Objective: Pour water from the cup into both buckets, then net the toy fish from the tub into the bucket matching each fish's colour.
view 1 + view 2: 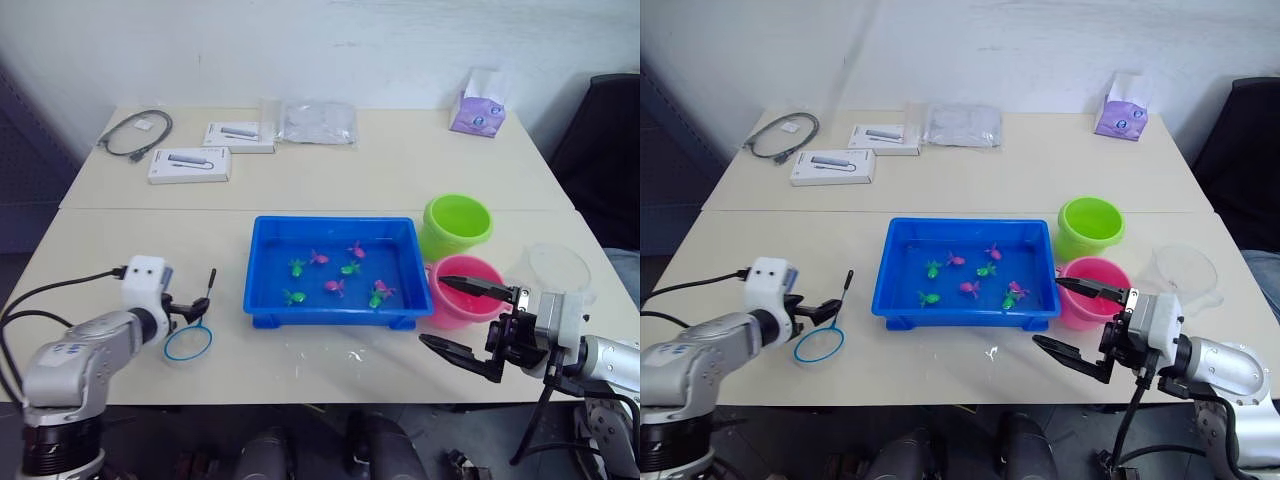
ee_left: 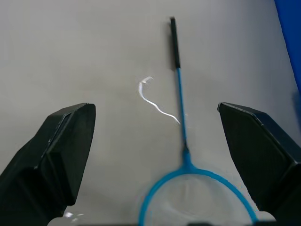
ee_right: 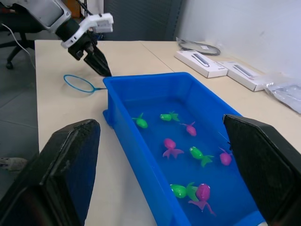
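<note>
A beige table (image 1: 150,240), made of two tops butted along a seam, stood against a white wall (image 1: 330,45). Along its far part lay a coiled grey cable (image 1: 135,132), two flat white boxes (image 1: 189,165) (image 1: 239,136) side by side, and next to them a clear plastic bag (image 1: 318,122). A purple tissue pack (image 1: 479,104) sat near the far right corner. A black chair (image 1: 600,150) stood beside the table's right edge.
</note>
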